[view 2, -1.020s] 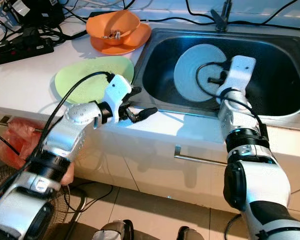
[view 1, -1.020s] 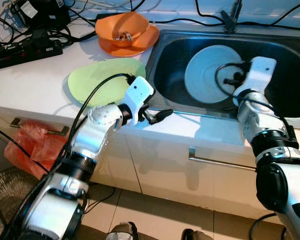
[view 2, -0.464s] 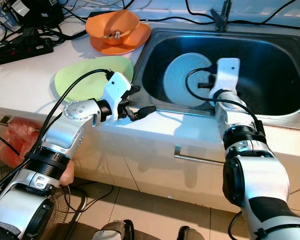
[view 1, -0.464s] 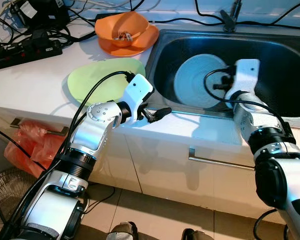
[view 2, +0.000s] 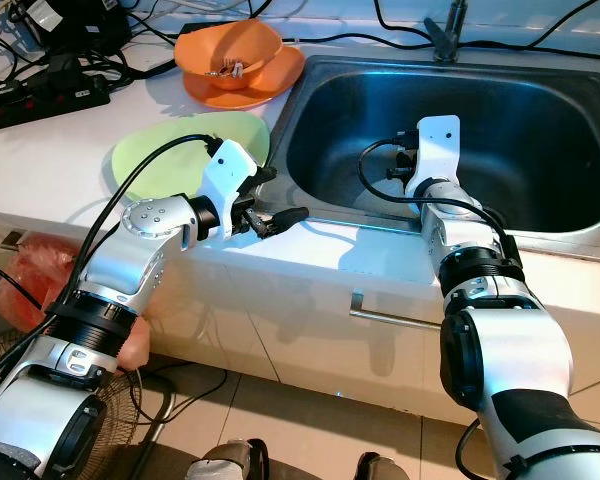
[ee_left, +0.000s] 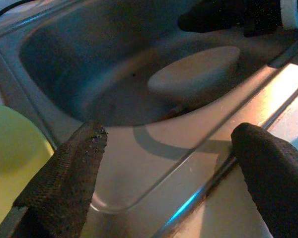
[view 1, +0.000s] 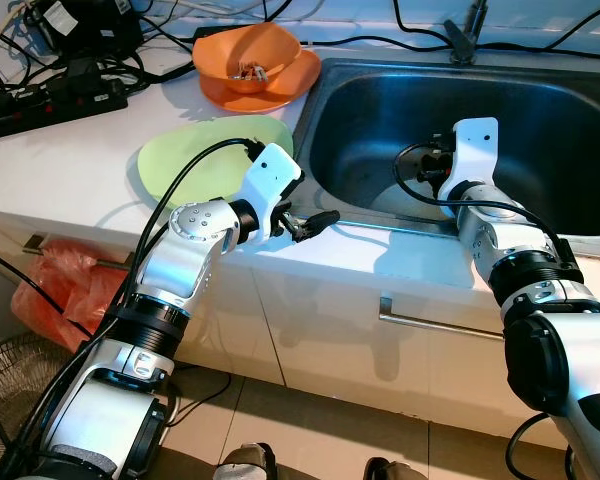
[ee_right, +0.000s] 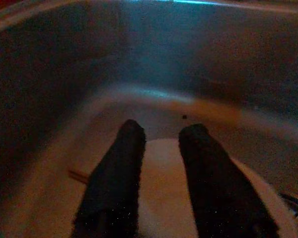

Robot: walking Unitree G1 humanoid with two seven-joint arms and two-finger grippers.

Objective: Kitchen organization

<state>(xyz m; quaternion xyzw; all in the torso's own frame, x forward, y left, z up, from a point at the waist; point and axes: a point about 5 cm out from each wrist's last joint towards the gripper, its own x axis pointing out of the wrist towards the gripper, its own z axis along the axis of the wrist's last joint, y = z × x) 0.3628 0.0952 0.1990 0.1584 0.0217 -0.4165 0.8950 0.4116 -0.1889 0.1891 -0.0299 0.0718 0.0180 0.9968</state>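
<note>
A white plate (ee_left: 193, 74) lies low in the steel sink (view 1: 540, 120), close to its front wall. My right gripper (view 1: 427, 172) reaches down into the sink. In the right wrist view its two fingers (ee_right: 114, 168) stand apart over the plate (ee_right: 161, 168), not shut on it. My left gripper (view 1: 310, 220) hovers open over the counter's front edge at the sink's left corner, holding nothing. Its fingers (ee_left: 64, 173) stand wide apart, pointing across the sink toward the plate. A pale green plate (view 1: 205, 155) lies on the counter just behind the left wrist.
An orange bowl (view 1: 250, 50) sits on an orange plate at the back of the counter. Power strips and cables (view 1: 50, 100) crowd the far left. The faucet (view 1: 467, 30) stands behind the sink. Below are a cabinet handle (view 1: 440, 320), a red bag (view 1: 60, 290) and a fan (view 1: 5, 400).
The right gripper has drawn the white plate left and toward the sink's front wall, where the head views no longer see it. The left arm has barely moved.
</note>
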